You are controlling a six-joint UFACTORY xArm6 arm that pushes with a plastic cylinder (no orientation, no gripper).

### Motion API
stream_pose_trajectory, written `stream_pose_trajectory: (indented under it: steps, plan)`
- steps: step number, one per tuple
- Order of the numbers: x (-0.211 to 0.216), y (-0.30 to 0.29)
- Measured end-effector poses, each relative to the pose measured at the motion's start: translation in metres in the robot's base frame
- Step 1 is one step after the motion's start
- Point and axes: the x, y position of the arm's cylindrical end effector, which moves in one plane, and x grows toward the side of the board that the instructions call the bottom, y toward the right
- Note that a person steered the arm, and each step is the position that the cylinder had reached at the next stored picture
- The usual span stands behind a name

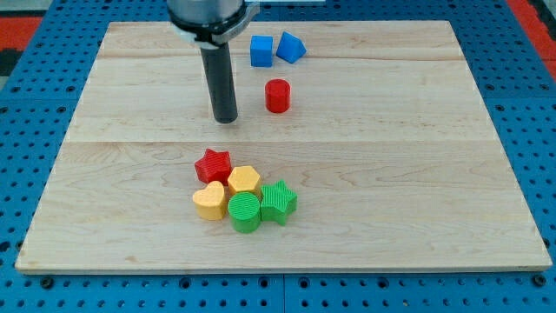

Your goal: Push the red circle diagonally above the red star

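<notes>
The red circle stands on the wooden board, in the upper middle. The red star lies lower and to the left, at the top of a cluster of blocks. My tip is down on the board, left of the red circle with a gap between them, and above the red star. The rod rises straight up from the tip to the arm at the view's top.
A blue square block and a blue triangular block sit near the top edge. Touching the red star are a yellow hexagon and a yellow heart; further down are a green circle and a green star.
</notes>
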Motion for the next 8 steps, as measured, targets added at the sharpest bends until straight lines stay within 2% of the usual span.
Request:
stream_pose_trajectory:
  steps: [1, 2, 3, 4, 6, 7, 8]
  plan:
    - [-0.048, -0.008]
    - [-0.066, 0.039]
    - [-0.059, 0.093]
    - [-0.032, 0.106]
    - [0.019, 0.09]
    - [-0.007, 0.076]
    - [0.007, 0.041]
